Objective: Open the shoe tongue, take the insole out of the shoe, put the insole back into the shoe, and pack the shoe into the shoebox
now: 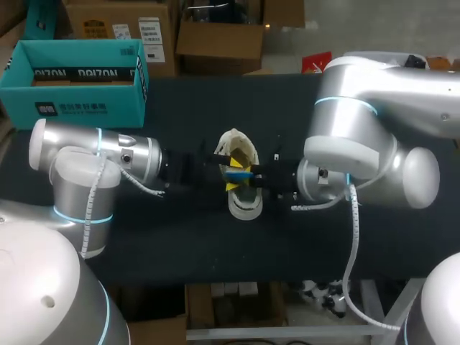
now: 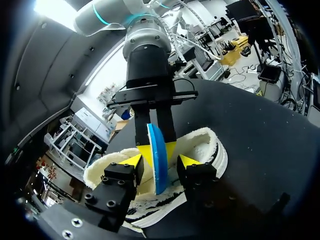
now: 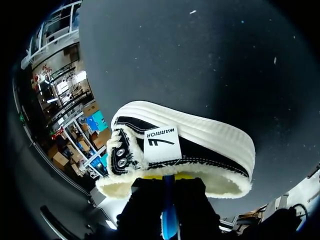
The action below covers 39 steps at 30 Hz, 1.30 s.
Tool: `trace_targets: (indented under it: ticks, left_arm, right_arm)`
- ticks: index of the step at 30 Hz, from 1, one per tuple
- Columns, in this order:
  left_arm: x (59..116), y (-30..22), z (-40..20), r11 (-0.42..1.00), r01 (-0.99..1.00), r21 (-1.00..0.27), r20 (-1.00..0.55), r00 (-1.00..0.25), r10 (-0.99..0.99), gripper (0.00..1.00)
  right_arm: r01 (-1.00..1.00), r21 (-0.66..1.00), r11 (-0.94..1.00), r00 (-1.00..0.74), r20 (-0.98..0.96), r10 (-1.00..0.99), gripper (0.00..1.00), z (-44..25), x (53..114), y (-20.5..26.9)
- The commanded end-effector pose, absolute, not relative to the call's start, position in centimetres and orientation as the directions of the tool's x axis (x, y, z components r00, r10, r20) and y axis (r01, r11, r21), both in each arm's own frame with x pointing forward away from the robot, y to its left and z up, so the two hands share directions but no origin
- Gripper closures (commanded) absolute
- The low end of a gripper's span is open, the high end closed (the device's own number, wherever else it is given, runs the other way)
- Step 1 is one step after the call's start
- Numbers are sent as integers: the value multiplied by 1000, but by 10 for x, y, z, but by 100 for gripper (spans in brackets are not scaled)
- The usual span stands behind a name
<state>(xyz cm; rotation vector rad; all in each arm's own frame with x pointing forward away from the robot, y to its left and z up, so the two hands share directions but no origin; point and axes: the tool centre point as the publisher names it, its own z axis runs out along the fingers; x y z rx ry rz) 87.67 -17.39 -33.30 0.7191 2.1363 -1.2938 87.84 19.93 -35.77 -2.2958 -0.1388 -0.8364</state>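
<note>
Right gripper (image 2: 156,149), entering from 3 o'clock of the shoe (image 1: 243,205), was clamped on the insole (image 2: 159,175). Its two yellow wedge tips pressed the thin blue sheet from both faces. The insole stood edge-on, a smooth curved blade, with its lower part down inside the shoe's opening and its upper part clear of the collar.

Left gripper (image 2: 160,161) came in from 9 o'clock, its fingers parted. The insole's edge stood in the gap between them, with space visible on either side. Its blocky black fingers, with visible screw heads, sat just over the near collar.

The shoe rested at the middle of the table (image 1: 180,237), lengthwise along the 12-to-6 line, opening upward. The upper was black canvas and the side wall thick, ribbed, off-white rubber. A cream, fleecy pile lined the inside and curled over the rim. Metal eyelets and pale laces showed at one end in the right wrist view, as did a white side label.

The shoebox (image 1: 72,108) sat at the table's 10 o'clock corner, well apart from the shoe. It was teal card, rectangular, with its top open.

The table surface was dark and matte, with fine pale specks.
</note>
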Motion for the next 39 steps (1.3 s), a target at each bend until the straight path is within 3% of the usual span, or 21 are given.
trace_targets:
  ticks: [1, 9, 14, 16, 21, 23, 24, 26, 27, 28, 29, 30, 34, 36, 37, 39]
  left_arm:
    - [864, -162, -324, 406, 679, -612, -692, -708, 140, 57]
    - [866, -159, -326, 423, 666, -614, -688, -715, 127, 62]
    - [870, -161, -330, 433, 655, -620, -680, -723, 121, 80]
    - [872, -161, -331, 437, 651, -621, -677, -726, 119, 99]
    - [872, -163, -335, 438, 646, -625, -671, -731, 121, 100]
    - [872, -164, -335, 436, 646, -626, -669, -732, 124, 100]
    - [872, -164, -335, 435, 646, -627, -668, -733, 125, 100]
    - [873, -165, -335, 433, 646, -629, -667, -734, 127, 100]
    - [873, -166, -335, 431, 646, -630, -666, -735, 127, 100]
    - [873, -166, -335, 430, 646, -631, -666, -735, 128, 100]
    - [874, -167, -336, 429, 646, -632, -665, -736, 129, 100]
    - [874, -167, -336, 428, 645, -633, -664, -737, 129, 100]
    - [874, -167, -336, 424, 644, -637, -660, -740, 131, 100]
    - [873, -167, -336, 423, 643, -638, -659, -740, 132, 100]
    - [873, -167, -336, 423, 643, -638, -658, -741, 134, 100]
    - [873, -167, -336, 424, 644, -638, -658, -741, 136, 100]
  right_arm:
    - [302, -559, -772, 779, 612, -138, 100, -360, 877, 202]
    - [297, -564, -770, 783, 606, -142, 100, -360, 873, 200]
    - [292, -565, -772, 783, 604, -146, 100, -360, 870, 198]
    - [291, -565, -772, 783, 604, -147, 100, -359, 869, 197]
    - [294, -566, -770, 781, 606, -147, 98, -355, 865, 198]
    - [296, -566, -770, 781, 607, -146, 88, -353, 864, 200]
    - [296, -565, -770, 782, 607, -144, 78, -352, 863, 200]
    - [294, -563, -773, 784, 605, -142, 52, -349, 861, 202]
    - [293, -562, -773, 784, 604, -142, 25, -348, 859, 203]
    - [292, -559, -776, 785, 604, -140, 19, -347, 857, 203]
    - [288, -556, -780, 786, 602, -139, 5, -346, 855, 204]
    - [282, -553, -784, 788, 599, -139, 2, -345, 852, 205]
    - [265, -545, -796, 785, 602, -151, 11, -339, 839, 206]
    - [255, -538, -803, 782, 603, -156, 22, -335, 834, 207]
    - [254, -536, -805, 781, 604, -156, 33, -333, 831, 207]
    - [249, -530, -811, 779, 607, -157, 38, -329, 829, 207]
